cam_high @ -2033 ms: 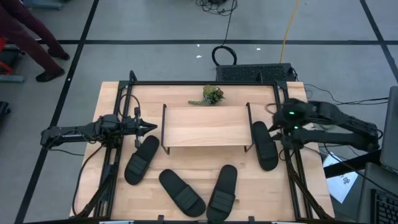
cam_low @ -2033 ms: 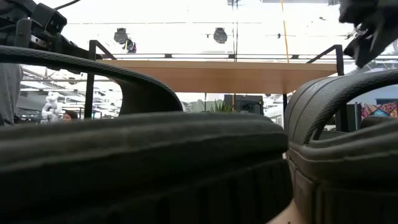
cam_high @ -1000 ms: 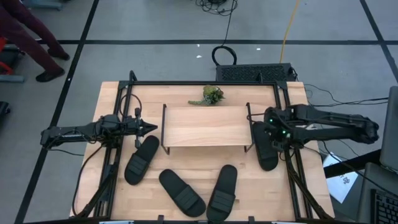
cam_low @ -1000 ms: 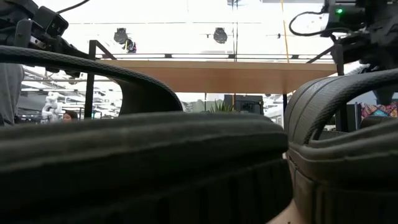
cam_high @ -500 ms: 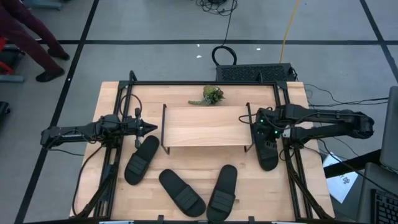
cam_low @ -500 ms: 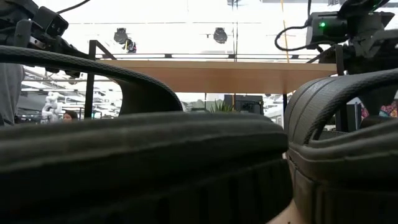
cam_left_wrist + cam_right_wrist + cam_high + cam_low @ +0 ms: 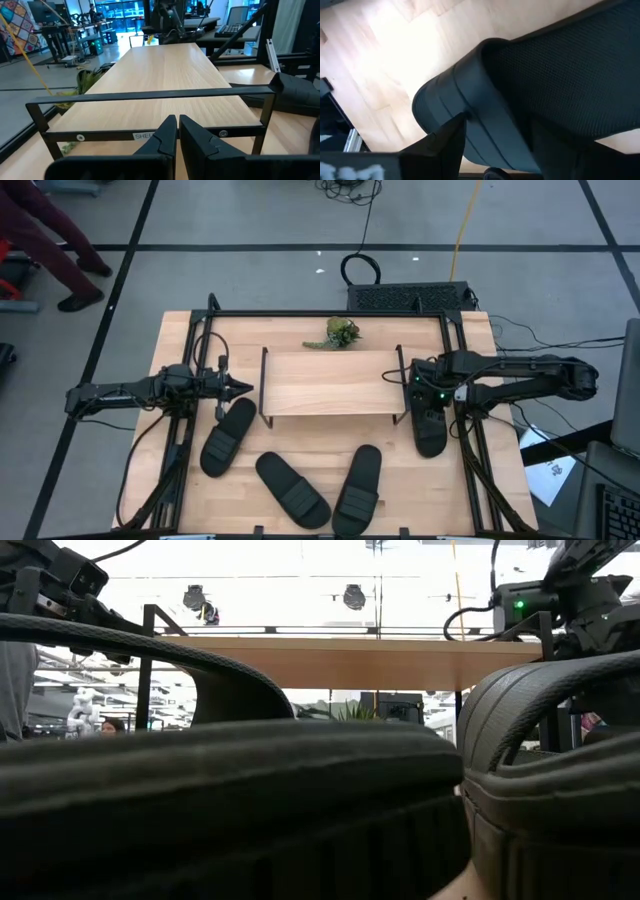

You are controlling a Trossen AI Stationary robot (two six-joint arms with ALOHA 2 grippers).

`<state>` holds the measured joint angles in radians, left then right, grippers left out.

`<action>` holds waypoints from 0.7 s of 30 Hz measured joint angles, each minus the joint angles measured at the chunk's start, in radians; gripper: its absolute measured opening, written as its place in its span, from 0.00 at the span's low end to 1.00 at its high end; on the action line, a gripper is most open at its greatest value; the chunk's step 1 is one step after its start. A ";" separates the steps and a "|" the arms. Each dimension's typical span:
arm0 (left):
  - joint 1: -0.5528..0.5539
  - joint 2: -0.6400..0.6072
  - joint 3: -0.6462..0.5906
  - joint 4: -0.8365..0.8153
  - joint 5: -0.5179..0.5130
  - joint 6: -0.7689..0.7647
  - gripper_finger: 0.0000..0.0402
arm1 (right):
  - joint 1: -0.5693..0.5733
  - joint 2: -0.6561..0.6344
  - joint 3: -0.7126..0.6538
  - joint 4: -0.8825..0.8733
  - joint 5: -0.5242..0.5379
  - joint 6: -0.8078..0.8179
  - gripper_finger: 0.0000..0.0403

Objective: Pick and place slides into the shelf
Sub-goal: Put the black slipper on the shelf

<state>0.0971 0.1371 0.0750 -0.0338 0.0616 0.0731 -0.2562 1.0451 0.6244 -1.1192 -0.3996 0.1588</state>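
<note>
The right claw (image 7: pixel 424 392) sits low over the sandal (image 7: pixel 425 414) that lies on the surface (image 7: pixel 180 340) just beside the shelf (image 7: pixel 330 382), at its 3 o'clock end. In the right wrist view its fingers (image 7: pixel 445 145) stand spread to either side of the sandal's ribbed strap (image 7: pixel 470 120), straddling it but not yet pinching. The left claw (image 7: pixel 243 386) waits at the shelf's 9 o'clock end with its fingers pressed together on nothing.

Three more sandals lie on the surface: one (image 7: pixel 227 436) toward 7 o'clock of the shelf, and two (image 7: pixel 291 489) (image 7: pixel 358 489) at about 6 o'clock near the front edge. Nothing is on the shelf's top board; I cannot tell what lies under it.

These sandals look like light, rubbery foam, so weight should be no trouble, but the sole will likely flex and droop if taken by one end. The strap is probably the best hold: raised, wide, ribbed for friction, and near the middle, so the sandal should hang fairly level. A squeeze across its arch should hold without slipping.
</note>
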 joint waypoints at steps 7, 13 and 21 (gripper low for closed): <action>0.000 0.000 0.000 0.000 0.000 0.000 0.06 | 0.000 -0.005 -0.011 -0.005 -0.003 0.023 0.36; 0.000 0.000 0.000 0.000 0.000 -0.008 0.06 | 0.001 -0.029 -0.013 -0.012 -0.078 0.018 0.04; 0.000 0.000 0.000 0.000 0.000 -0.012 0.06 | 0.045 -0.114 -0.009 -0.026 -0.129 0.069 0.01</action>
<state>0.0972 0.1371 0.0750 -0.0338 0.0616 0.0608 -0.2112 0.9308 0.6150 -1.1455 -0.5284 0.2276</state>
